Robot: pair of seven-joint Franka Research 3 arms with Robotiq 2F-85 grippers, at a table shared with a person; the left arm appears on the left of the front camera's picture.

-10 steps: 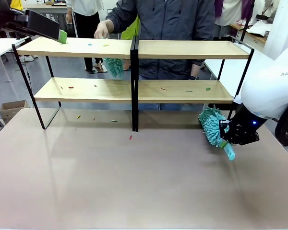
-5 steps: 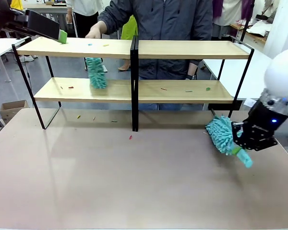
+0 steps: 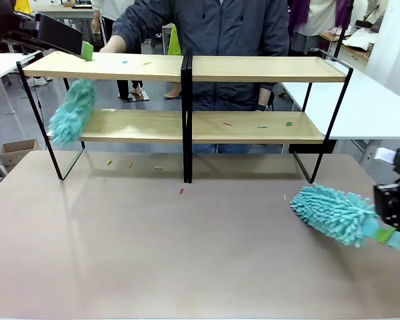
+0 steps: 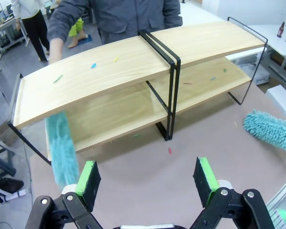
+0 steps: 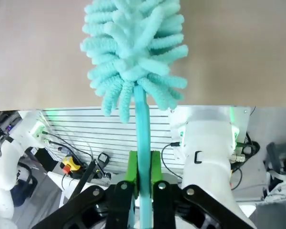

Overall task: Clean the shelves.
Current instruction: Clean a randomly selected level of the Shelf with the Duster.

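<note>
Two teal dusters are out. The right gripper (image 3: 389,225) is clamped on the thin handle of the robot's duster (image 3: 333,213), and the right wrist view shows its green pads (image 5: 131,167) pressed to either side of the stick. The fluffy head lies low over the desk (image 3: 187,267) near its right edge, pointing left (whether it touches the surface I cannot tell), close by the foot of the shelves' right end.

The shelves stand along the far side of the desk, between the robot and the person. The person's hand (image 3: 112,45) is at the back edge of the upper left board. The person's duster (image 3: 72,112) hangs tilted at the left end of the lower left board, blurred.

In the left wrist view the left gripper (image 4: 147,177) has its jaws spread wide with nothing between them, looking down at the shelves' front from above the desk.

Small coloured scraps (image 3: 147,63) lie on the upper left board. More scraps lie on the lower right board and on the desk just in front of the centre posts
</note>
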